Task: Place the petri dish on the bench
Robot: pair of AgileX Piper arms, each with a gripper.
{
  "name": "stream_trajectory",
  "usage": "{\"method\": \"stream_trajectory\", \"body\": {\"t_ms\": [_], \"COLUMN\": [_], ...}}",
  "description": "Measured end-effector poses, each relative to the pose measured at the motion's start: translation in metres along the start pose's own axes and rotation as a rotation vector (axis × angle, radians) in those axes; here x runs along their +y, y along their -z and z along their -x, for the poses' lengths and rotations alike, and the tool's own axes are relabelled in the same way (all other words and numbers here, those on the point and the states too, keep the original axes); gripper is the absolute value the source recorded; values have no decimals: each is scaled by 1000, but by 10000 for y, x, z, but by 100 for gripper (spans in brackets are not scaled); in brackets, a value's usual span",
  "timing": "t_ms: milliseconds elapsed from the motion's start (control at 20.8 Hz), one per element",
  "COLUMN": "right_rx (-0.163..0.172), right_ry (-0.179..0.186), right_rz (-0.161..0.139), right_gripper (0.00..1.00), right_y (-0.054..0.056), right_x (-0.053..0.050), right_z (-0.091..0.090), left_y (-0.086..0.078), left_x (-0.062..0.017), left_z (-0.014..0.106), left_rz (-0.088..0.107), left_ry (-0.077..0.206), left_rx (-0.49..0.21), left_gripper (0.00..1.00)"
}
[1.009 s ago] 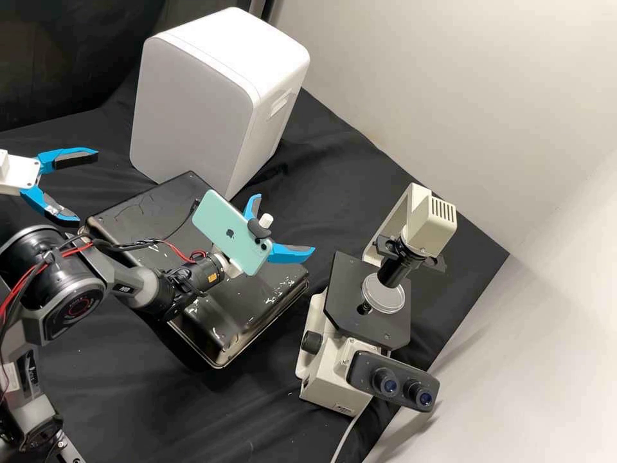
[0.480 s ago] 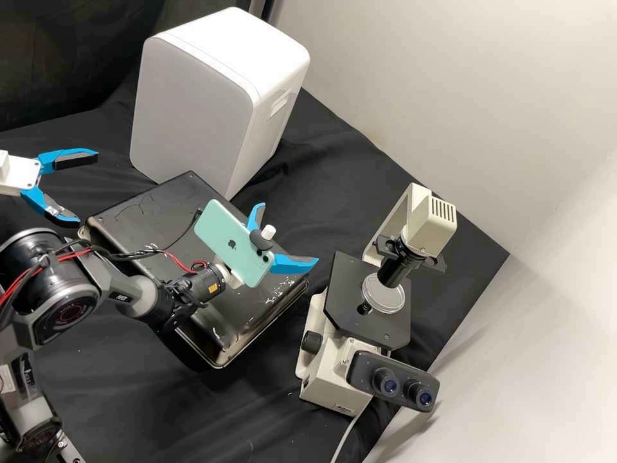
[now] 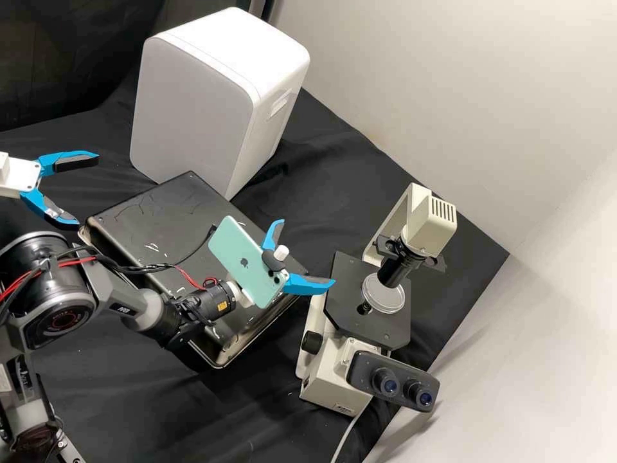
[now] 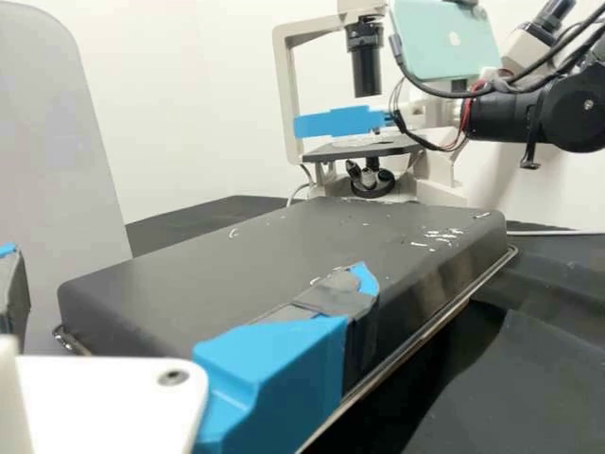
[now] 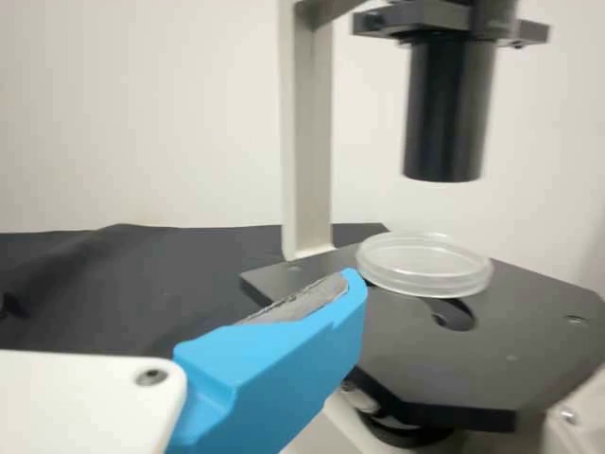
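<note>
Right now I see the clear round plastic petri dish (image 3: 385,299) lying flat on the black stage (image 3: 379,325) of the cream-bodied microscope (image 3: 328,376), directly beneath the microscope's black vertical tube (image 3: 393,270). It rests on that stage, raised above the black cloth-covered surface (image 3: 360,173) rather than on it. My right gripper (image 3: 301,256) hangs just beside the microscope, level with the stage and on the side away from the white wall. Its two bright blue fingers (image 5: 284,350) are spread wide with nothing between them, and the tip of the lower one is close to the near corner of the stage. From the right wrist view the dish sits a little beyond that finger, apart from it. A mint-green phone (image 3: 247,262) is mounted on that arm's wrist, just behind the gripper. My left gripper (image 3: 83,188) is well apart from the microscope, its fingers also parted and empty. Between it and the microscope lies a dark, scratched metal tray (image 3: 160,218), which appears to be turned bottom-up on the cloth. A tall white rounded box (image 3: 212,96) stands beyond the tray, farther from the microscope. The microscope's dark twin eyepieces (image 3: 398,384) point away from the wall.
</note>
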Motion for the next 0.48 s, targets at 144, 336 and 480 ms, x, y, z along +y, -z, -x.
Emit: {"method": "stream_trajectory", "body": {"t_ms": [144,336,480], "right_rx": [-23,-71,-84], "right_ry": [-11,-17,-19], "right_rz": [-1,-13,-7], "right_gripper": [100,100,100], "right_y": [-91,-254,-337], "right_x": [43,51,70], "right_z": [-2,-26,-86], "left_y": [3,1,-5], "left_x": [-15,-15,-15], "left_z": [-5,-6,-7], "left_rz": [-1,6,7], "left_ry": [9,7,7], "left_rx": [1,8,7], "left_gripper": [100,100,100]}}
